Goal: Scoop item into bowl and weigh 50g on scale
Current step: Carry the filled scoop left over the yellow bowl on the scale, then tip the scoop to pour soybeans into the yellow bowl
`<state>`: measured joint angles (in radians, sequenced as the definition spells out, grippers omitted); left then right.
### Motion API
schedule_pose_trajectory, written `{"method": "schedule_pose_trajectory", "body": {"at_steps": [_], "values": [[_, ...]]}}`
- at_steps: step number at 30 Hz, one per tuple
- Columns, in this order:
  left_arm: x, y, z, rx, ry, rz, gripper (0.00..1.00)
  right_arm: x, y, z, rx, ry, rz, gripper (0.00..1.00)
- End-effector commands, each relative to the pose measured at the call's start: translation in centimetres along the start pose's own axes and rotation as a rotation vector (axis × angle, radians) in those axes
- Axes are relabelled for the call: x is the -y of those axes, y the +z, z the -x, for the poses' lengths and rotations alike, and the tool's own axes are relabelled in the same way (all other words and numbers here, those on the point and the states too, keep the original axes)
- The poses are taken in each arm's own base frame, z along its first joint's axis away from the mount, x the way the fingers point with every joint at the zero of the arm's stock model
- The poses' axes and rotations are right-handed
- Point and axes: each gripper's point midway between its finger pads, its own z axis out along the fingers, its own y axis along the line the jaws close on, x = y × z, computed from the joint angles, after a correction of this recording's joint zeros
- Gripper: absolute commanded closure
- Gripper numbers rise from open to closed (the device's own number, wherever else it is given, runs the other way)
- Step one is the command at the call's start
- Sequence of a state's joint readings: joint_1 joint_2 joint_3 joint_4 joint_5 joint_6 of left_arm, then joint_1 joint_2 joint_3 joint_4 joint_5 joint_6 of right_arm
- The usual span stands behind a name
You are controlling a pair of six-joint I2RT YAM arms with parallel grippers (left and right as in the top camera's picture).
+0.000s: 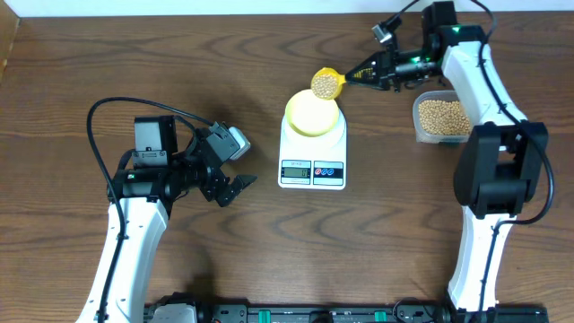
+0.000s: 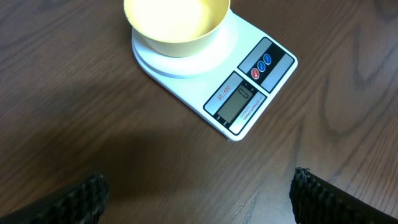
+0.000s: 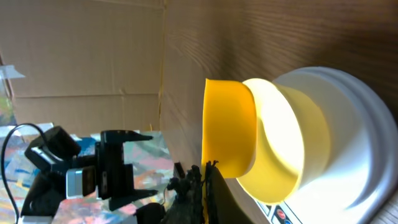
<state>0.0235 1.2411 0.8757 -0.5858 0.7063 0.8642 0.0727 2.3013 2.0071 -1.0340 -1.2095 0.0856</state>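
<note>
The white scale [image 1: 312,170] stands mid-table with the pale-yellow bowl [image 1: 312,115] on its platform. The bowl looks empty. My right gripper [image 1: 366,75] is shut on the handle of a bright yellow scoop [image 1: 339,81], whose cup holds tan beans [image 1: 324,83] just above the bowl's far rim. In the right wrist view the scoop cup [image 3: 229,124] hangs beside the bowl [image 3: 286,155] and scale [image 3: 348,118], with the gripper [image 3: 205,186] clamped on the handle. My left gripper [image 1: 235,187] hangs open above the table left of the scale, and nothing lies between its fingers [image 2: 87,196].
A clear plastic tub [image 1: 418,127] full of beans [image 1: 442,115] sits to the right of the scale, under my right arm. From the left wrist, the scale's display and three buttons [image 2: 249,93] face the gripper, with the bowl [image 2: 177,25] beyond.
</note>
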Motion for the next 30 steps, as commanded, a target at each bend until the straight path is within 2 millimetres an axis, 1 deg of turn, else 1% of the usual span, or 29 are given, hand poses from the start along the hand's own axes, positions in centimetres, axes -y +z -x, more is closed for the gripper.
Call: {"method": "schedule_pose_trajectory", "body": {"at_steps": [1, 7, 9, 11, 12, 15, 16, 19, 22, 25, 30], "values": [[0.3, -0.2, 0.2, 0.017, 0.0, -0.007, 0.05, 0.4, 1.5, -0.4, -0.027, 0.05, -0.026, 0.99], [0.3, -0.2, 0.2, 0.017, 0.0, -0.007, 0.05, -0.3, 3.3, -0.6, -0.051, -0.004, -0.093, 0.99], [0.3, -0.2, 0.2, 0.017, 0.0, -0.007, 0.05, -0.9, 3.9, -0.2, -0.048, -0.046, -0.136, 0.99], [0.3, -0.2, 0.2, 0.017, 0.0, -0.007, 0.05, -1.7, 4.0, 0.1, -0.044, -0.071, -0.147, 0.99], [0.3, -0.2, 0.2, 0.016, -0.001, -0.007, 0.05, -2.1, 3.8, 0.3, -0.042, -0.077, -0.17, 0.99], [0.3, -0.2, 0.2, 0.017, 0.0, -0.007, 0.05, -2.4, 3.2, 0.0, -0.052, -0.086, -0.212, 0.99], [0.3, -0.2, 0.2, 0.016, -0.001, -0.007, 0.05, -2.4, 2.9, -0.3, -0.061, -0.085, -0.244, 0.99], [0.3, -0.2, 0.2, 0.016, -0.001, -0.007, 0.05, -3.1, 2.2, -1.0, -0.085, -0.096, -0.276, 0.99], [0.3, -0.2, 0.2, 0.017, 0.0, -0.007, 0.05, -3.0, 1.5, -1.2, -0.092, -0.106, -0.335, 0.99], [0.3, -0.2, 0.2, 0.016, -0.001, -0.007, 0.05, -2.5, 1.4, -1.1, -0.091, -0.114, -0.377, 0.99], [0.3, -0.2, 0.2, 0.017, 0.0, -0.007, 0.05, -1.9, 1.4, -1.3, -0.112, -0.185, -0.535, 0.99]]}}
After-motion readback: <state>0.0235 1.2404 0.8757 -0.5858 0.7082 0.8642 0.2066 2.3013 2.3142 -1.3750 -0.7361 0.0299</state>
